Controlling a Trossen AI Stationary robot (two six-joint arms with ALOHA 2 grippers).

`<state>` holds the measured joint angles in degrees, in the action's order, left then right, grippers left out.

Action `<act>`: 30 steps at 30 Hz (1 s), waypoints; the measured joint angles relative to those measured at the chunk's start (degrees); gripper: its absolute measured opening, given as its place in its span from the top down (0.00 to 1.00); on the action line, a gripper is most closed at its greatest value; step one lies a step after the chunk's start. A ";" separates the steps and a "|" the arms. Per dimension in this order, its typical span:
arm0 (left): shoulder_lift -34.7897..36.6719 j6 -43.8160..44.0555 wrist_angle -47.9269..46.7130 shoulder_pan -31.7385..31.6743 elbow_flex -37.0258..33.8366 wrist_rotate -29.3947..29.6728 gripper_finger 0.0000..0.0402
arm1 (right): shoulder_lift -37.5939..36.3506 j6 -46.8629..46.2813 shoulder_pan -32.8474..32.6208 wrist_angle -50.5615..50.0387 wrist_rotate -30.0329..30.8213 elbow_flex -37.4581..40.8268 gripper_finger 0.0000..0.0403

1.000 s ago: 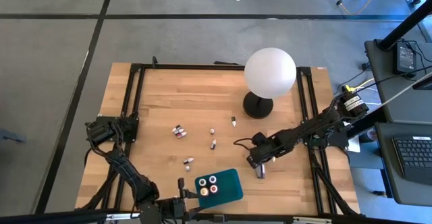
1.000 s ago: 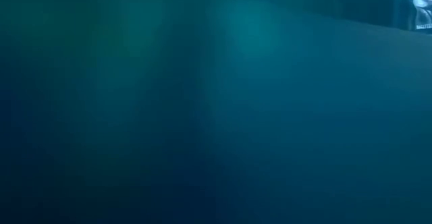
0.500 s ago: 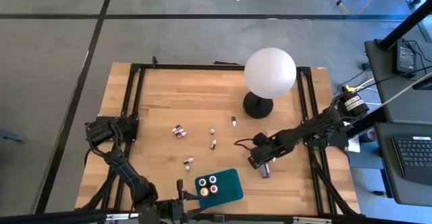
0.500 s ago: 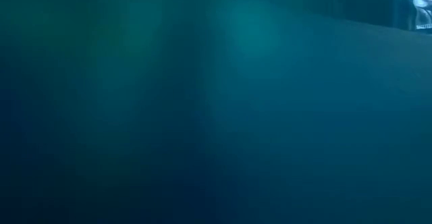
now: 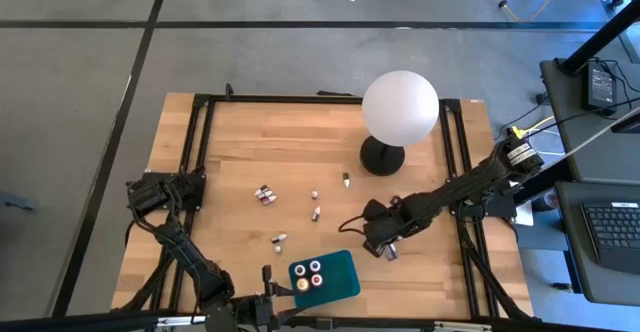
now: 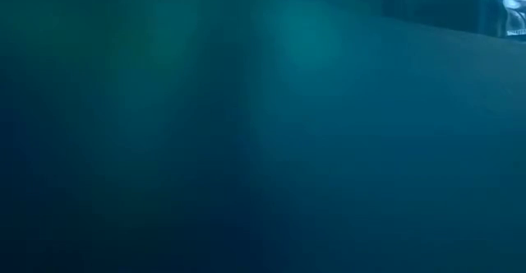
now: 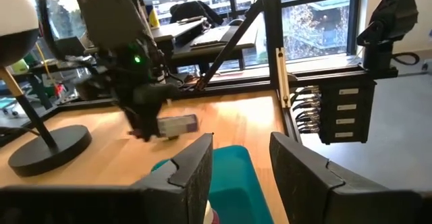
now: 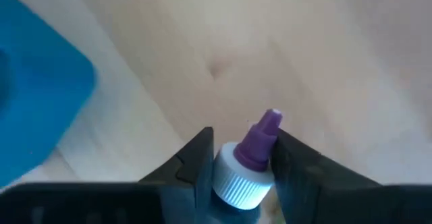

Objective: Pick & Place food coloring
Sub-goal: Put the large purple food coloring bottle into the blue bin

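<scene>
Right gripper (image 8: pixel 241 166) clamps a purple-tipped food coloring bottle (image 8: pixel 246 158) just right of the teal tray (image 5: pixel 340 269). Left gripper (image 7: pixel 239 163) parted, empty, at the tray's near-left edge.

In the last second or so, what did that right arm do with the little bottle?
The right pincer closed on the purple-tipped bottle that lay on the table and carried it slightly toward the teal tray. The left pincer, the lamp and the other bottles stayed put.
</scene>
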<state>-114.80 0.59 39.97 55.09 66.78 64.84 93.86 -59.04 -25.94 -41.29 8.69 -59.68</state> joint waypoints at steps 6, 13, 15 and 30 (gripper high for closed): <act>0.00 -0.34 0.02 0.00 0.00 0.00 0.63 | -0.11 13.68 -3.64 -0.36 14.29 -11.29 0.69; 0.00 -0.34 0.07 0.31 0.00 0.00 0.64 | -0.13 26.36 -13.58 11.17 32.92 -16.70 0.69; 0.00 -0.35 0.73 0.43 0.00 0.00 0.64 | -0.18 30.47 -16.32 20.20 35.89 -15.88 0.69; 0.00 -0.34 2.32 1.80 0.00 -5.33 0.63 | 14.07 67.92 -21.89 80.33 32.53 -7.03 0.69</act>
<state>-114.80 0.25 42.29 56.89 66.78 59.51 107.93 8.89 -47.83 39.04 41.21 -66.71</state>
